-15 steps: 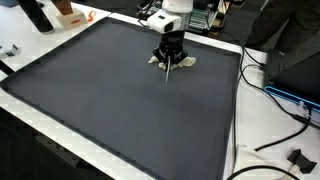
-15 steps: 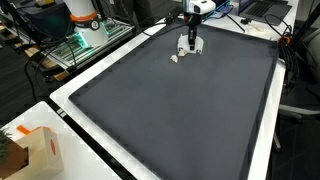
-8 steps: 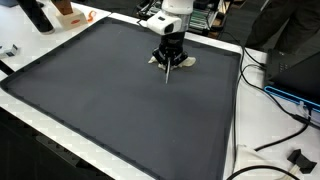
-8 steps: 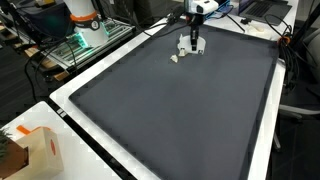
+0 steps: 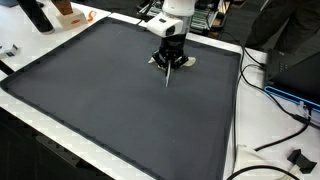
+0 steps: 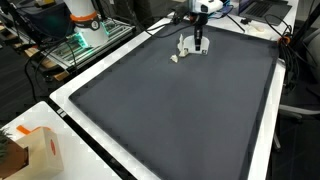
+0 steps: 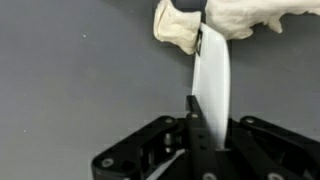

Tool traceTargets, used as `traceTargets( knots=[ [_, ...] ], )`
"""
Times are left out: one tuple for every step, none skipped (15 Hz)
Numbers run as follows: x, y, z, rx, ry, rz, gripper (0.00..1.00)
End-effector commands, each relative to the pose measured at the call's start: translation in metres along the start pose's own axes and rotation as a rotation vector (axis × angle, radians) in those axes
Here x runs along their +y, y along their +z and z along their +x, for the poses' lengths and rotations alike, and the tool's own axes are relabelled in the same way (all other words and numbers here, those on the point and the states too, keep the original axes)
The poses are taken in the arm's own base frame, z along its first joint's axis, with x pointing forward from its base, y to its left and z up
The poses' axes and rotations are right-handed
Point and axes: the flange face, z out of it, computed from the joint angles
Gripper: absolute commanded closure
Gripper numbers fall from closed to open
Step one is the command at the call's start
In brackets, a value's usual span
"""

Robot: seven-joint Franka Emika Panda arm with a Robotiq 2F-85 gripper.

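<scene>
My gripper (image 5: 168, 62) (image 6: 198, 43) hangs over the far part of a large dark mat (image 5: 95, 95) (image 6: 180, 115). It is shut on a thin white blade-like tool (image 7: 212, 85). In the wrist view the tool runs from between the jaws (image 7: 206, 118) up to some torn cream dough (image 7: 182, 28), and its far end touches or overlaps the dough. In an exterior view the tool shows as a thin sliver (image 5: 166, 76) pointing down at the mat. The dough (image 5: 188, 60) (image 6: 183, 48) lies on the mat right beside the gripper, partly hidden by it.
A white border frames the mat. An orange-and-white box (image 6: 35, 150) (image 5: 68, 12) and a dark bottle (image 5: 35, 14) stand off the mat. Cables (image 5: 285, 100) and a black plug (image 5: 297, 158) lie along one side. Equipment racks (image 6: 75, 45) stand past another edge.
The gripper has shifted slightly with the white tool still in it, covering more of the cream dough. The dough itself has barely moved.
</scene>
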Motion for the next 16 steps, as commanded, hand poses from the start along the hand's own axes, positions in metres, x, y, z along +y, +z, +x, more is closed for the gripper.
traceTargets(
  knots=[
    [-0.007, -0.014, -0.001, 0.008, -0.007, -0.044, 0.99],
    [-0.009, -0.02, -0.001, 0.018, -0.007, -0.054, 0.99],
    [-0.012, -0.029, -0.001, 0.032, -0.006, -0.064, 0.99],
    [-0.014, -0.037, -0.001, 0.044, -0.005, -0.075, 0.99],
    [-0.018, -0.048, -0.001, 0.059, -0.001, -0.084, 0.99],
    [-0.02, -0.057, -0.001, 0.072, 0.001, -0.092, 0.99],
    [-0.023, -0.066, -0.001, 0.085, 0.01, -0.099, 0.99],
    [-0.025, -0.075, -0.002, 0.094, 0.021, -0.099, 0.99],
    [-0.026, -0.084, -0.004, 0.098, 0.039, -0.098, 0.99],
    [-0.027, -0.092, -0.006, 0.102, 0.056, -0.095, 0.99],
    [-0.028, -0.1, -0.009, 0.103, 0.076, -0.082, 0.99],
    [-0.028, -0.107, -0.011, 0.108, 0.093, -0.074, 0.99],
    [-0.029, -0.113, -0.013, 0.11, 0.104, -0.063, 0.99],
    [-0.031, -0.118, -0.014, 0.114, 0.116, -0.05, 0.99],
    [-0.033, -0.123, -0.016, 0.121, 0.123, -0.032, 0.99],
    [-0.035, -0.127, -0.017, 0.126, 0.132, -0.013, 0.99]
  ],
)
